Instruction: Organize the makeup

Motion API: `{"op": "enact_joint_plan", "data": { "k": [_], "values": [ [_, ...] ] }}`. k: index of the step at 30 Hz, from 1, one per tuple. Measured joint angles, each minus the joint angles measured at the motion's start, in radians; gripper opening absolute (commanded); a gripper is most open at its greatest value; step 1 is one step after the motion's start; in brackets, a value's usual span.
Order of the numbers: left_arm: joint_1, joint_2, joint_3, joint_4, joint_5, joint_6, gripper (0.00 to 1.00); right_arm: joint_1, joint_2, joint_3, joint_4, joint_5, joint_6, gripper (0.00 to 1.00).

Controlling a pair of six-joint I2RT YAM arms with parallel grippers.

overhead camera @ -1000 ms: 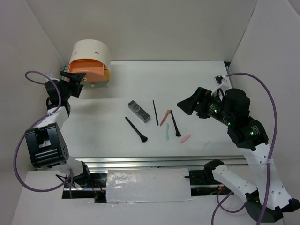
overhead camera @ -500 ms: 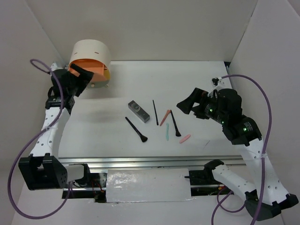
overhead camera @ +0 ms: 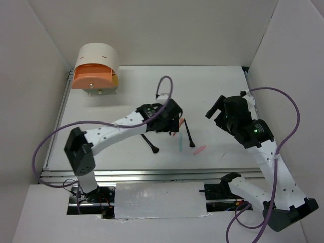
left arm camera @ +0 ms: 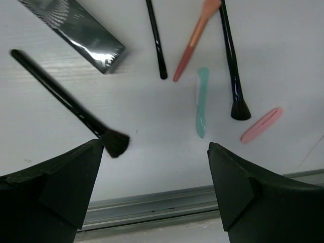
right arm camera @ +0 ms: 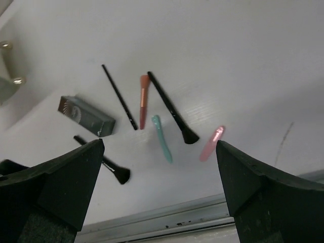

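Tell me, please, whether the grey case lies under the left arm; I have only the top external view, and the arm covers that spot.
Observer: Yes. The left wrist view shows the grey case lying flat, touching none of the other items.
Operator: Thank you. Is the left end effector holding anything?
Observer: No, the left end effector is open and holds nothing.
Operator: Is anything else hidden beside the case?
Observer: Yes, a thin black stick lies between the case and the coral stick and touches neither.
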Motion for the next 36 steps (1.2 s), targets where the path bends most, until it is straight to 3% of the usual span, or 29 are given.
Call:
{"op": "enact_joint_plan", "data": {
  "k": [7,10,21,25,34,36],
  "values": [
    [-0.109,0.332,0.194,-0.069,0.028,-0.015,0.96,-0.011,-0.142,-0.204,-0.111,0.088,0.114,1.0],
    [-0.122,0.409,0.235,-0.08,0.037,-0.019,0.88,-0.016,-0.203,-0.227,-0.124,0.082,0.118,1.0],
    [-0.121,0.525,0.274,-0.054,0.097,-0.03,0.72,-0.018,-0.281,-0.227,-0.114,0.04,0.067,1.0],
    [-0.12,0.563,0.28,-0.034,0.115,-0.034,0.71,-0.018,-0.29,-0.227,-0.106,0.018,0.04,1.0],
    [-0.101,0.573,0.283,-0.013,0.132,-0.052,0.47,-0.018,-0.289,-0.214,-0.093,-0.024,-0.011,1.0],
    [-0.097,0.563,0.266,-0.005,0.14,-0.063,0.35,-0.018,-0.288,-0.205,-0.092,-0.026,-0.014,1.0]
  ]
}}
